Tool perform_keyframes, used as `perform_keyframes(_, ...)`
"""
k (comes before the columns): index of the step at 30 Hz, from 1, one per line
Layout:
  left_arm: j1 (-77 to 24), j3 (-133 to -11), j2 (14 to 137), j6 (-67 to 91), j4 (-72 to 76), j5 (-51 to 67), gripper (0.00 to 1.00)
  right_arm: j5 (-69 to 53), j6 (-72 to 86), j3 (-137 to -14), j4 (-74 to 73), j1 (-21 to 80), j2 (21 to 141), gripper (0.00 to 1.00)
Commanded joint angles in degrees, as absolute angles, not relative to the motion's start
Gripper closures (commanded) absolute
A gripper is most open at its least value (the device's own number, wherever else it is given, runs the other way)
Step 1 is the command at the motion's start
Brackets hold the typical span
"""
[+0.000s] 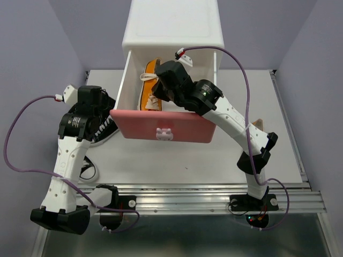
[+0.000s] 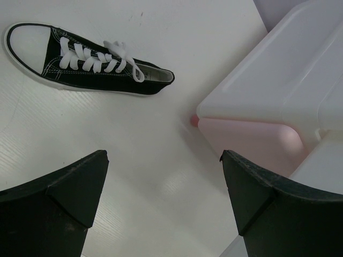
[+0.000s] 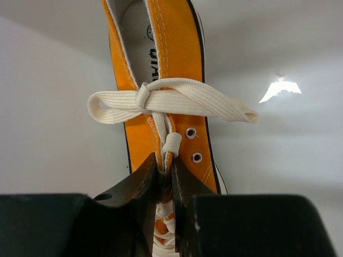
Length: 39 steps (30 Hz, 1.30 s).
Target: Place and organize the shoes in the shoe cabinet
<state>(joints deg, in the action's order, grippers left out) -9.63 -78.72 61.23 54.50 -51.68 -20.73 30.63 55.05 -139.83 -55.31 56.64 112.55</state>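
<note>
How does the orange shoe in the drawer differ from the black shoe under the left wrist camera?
The orange shoe lies inside the open drawer; the black shoe lies on the table. The right hand pinches the orange shoe's laces; nothing touches the black shoe. Both have white laces.

toe of orange shoe (image 3: 179, 48) — hidden behind jaws

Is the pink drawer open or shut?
Open: the drawer stands pulled out of the white cabinet, with an orange shoe visible inside.
</note>
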Motion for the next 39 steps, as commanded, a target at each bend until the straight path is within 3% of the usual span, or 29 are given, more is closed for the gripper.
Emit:
perform_keyframes(1,-9.40,-79.37,61.08,53.96,-51.68,-22.85,0.01,30.50,55.81,-142.21,-51.59,55.82,112.41,0.81)
perform_keyframes(19,-9.05,-79.89,61.00,53.53,-51.86,-23.12,0.01,27.25,53.97,-143.18,-47.82,55.28,112.85,0.52)
perform_keyframes(22,-8.96,-80.16,61.08,53.44,-51.77,-22.94,0.01,27.33,50.82,-142.12,-42.38,55.28,111.19,0.42)
perform_keyframes(26,-8.96,-80.24,61.00,53.35,-51.42,-22.50,0.01,24.18,42.41,-139.67,-33.16,55.28,108.55,0.13)
perform_keyframes(29,-8.96,-80.77,61.08,52.91,-51.50,-22.32,0.01,20.84,38.51,-138.52,-28.40,55.28,106.27,0.00)
perform_keyframes(39,-8.70,-82.71,61.44,52.03,-51.86,-21.97,0.01,10.27,22.51,-140.09,-12.23,55.28,101.78,0.00)
